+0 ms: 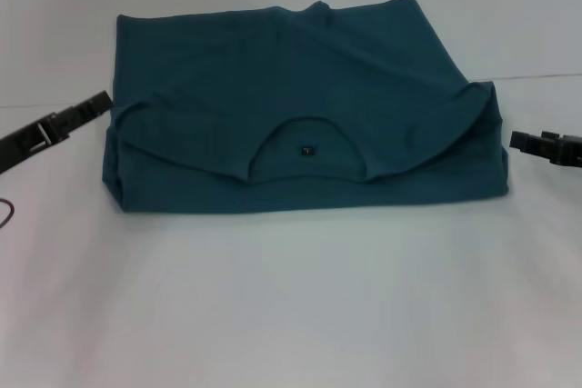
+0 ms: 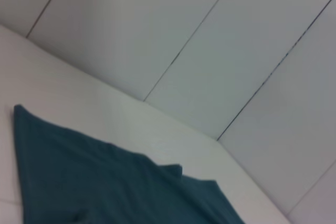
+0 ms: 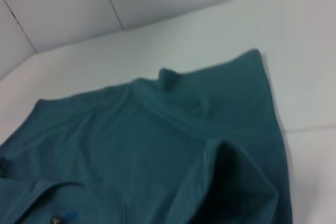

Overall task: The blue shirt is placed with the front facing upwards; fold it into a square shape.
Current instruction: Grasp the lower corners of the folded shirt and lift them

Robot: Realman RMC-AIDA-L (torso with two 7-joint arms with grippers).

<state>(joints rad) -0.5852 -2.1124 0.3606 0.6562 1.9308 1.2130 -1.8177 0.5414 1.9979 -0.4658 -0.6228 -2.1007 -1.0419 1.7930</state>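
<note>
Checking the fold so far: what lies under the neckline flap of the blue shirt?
Under the folded-over neckline flap lies more of the blue shirt, on the white table. The neck tag shows; any chest lettering is covered.

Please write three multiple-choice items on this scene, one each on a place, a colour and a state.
1. Where are the two end effectors?
A. One at each side of the shirt
B. Both on top of it
C. Both at its near edge

2. What colour is the cotton T-shirt?
A. Red
B. Dark teal-blue
C. Yellow

3. How does the shirt lie?
A. Spread out flat, unfolded
B. Folded over itself, neckline and small dark neck tag showing
C. Hanging off the table

Answers: 1 A, the left end effector and right end effector flank the dark teal-blue cotton T-shirt. 2 B, all views show teal-blue. 3 B, layers overlap around the neck tag on the white table.
</note>
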